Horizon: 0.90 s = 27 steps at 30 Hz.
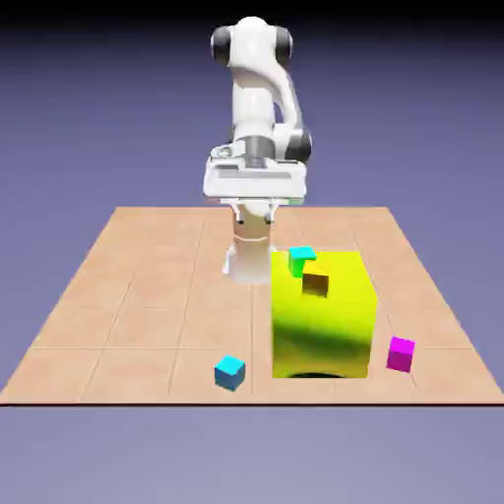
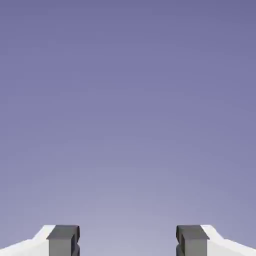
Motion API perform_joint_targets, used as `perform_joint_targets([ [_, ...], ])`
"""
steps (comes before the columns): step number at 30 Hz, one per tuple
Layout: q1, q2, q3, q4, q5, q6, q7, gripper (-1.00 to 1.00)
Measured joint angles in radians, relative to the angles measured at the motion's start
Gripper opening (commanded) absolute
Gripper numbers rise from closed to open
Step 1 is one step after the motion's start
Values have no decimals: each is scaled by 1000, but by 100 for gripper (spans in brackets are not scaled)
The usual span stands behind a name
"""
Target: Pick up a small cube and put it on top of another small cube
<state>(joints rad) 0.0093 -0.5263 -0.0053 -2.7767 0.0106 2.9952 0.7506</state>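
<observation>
The small bright cyan cube (image 1: 229, 372) lies on the table near its front edge, left of the big yellow block (image 1: 325, 320). The teal cube with a green side (image 1: 301, 260) rests on the block's top at its far left corner. My gripper (image 1: 254, 205) hangs high over the table's far side, well behind and above both cubes. In the hand view my gripper (image 2: 127, 242) is open, its grey fingertips (image 2: 63, 240) set wide apart with only the plain backdrop between them. No cube shows in the hand view.
A brown cube (image 1: 315, 284) also sits on the yellow block's top, just in front of the teal cube. On the table (image 1: 128, 295) to the exterior view's right of the block lies a magenta cube (image 1: 400, 353).
</observation>
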Motion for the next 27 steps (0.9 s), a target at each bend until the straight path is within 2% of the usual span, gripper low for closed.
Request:
perform_joint_targets([
  [27, -59, 979, -118, 745, 237, -936, 215, 0],
])
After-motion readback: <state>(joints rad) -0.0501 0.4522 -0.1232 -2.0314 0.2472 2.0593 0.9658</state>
